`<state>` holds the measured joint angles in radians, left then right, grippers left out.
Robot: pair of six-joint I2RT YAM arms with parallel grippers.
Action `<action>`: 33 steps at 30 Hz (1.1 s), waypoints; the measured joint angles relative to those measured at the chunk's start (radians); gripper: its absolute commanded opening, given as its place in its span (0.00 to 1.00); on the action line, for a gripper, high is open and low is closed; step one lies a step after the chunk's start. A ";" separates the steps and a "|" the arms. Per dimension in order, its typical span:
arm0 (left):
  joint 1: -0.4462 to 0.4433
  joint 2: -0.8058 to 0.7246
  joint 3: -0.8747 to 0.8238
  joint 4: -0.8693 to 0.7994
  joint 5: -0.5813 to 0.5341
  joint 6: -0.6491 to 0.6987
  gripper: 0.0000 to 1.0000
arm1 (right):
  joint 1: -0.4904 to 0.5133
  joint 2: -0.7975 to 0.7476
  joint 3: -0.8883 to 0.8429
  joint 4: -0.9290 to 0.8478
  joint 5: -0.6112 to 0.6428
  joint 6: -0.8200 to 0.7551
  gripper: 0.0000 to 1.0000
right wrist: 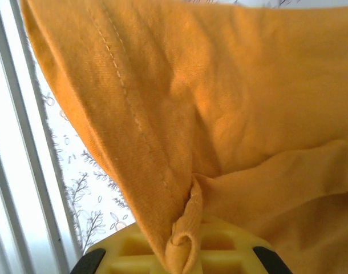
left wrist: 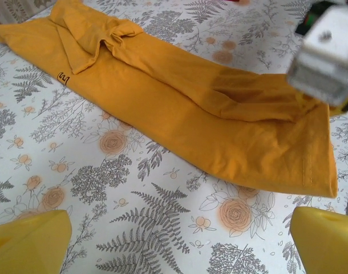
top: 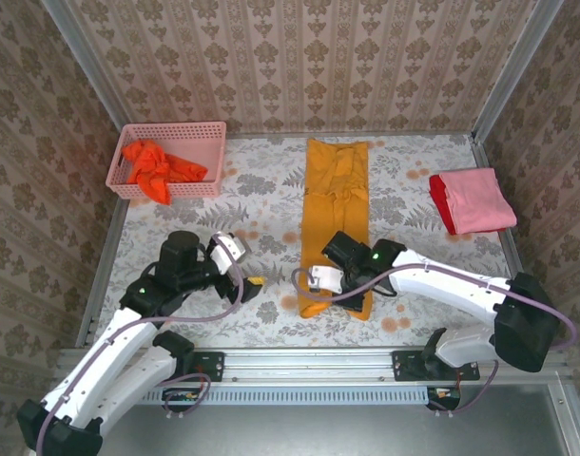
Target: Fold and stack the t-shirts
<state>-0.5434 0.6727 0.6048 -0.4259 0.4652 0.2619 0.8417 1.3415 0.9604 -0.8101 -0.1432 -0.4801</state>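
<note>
Yellow tee [top: 336, 190] long-folded, ctr; orange-red tee [top: 155, 166] crumpled far L; pink tee [top: 480, 199] atop red tee [top: 440, 198], R.

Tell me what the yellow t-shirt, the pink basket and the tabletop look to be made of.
Golden-yellow t-shirt: soft matte cloth, likely a cotton knit; it wrinkles and shows a stitched hem. Pink basket: rigid, slightly glossy plastic, judging by its moulded lattice walls. Tabletop: smooth floral-printed covering; cloth or vinyl, I cannot tell.

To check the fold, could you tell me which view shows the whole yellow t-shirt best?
The top external view: the yellow t-shirt lies there end to end as a narrow strip. The left wrist view shows most of it, closer. The right wrist view shows its hem pinched in the right gripper.
</note>
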 measured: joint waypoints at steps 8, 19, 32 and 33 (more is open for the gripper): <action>0.000 0.043 -0.005 0.036 0.034 0.063 1.00 | -0.195 0.167 0.259 -0.084 -0.008 -0.136 0.00; 0.001 0.058 -0.049 0.063 0.048 0.092 1.00 | -0.362 0.449 0.536 -0.124 0.007 -0.316 0.00; 0.008 0.103 -0.050 0.075 0.075 0.100 1.00 | -0.443 0.663 0.754 -0.139 0.009 -0.401 0.00; 0.009 0.108 -0.050 0.075 0.077 0.100 1.00 | -0.451 0.678 0.768 -0.140 0.009 -0.405 0.00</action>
<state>-0.5346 0.7811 0.5552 -0.3511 0.5419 0.3614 0.3908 2.0190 1.7279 -0.9497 -0.1341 -0.8848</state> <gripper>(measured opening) 0.997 0.067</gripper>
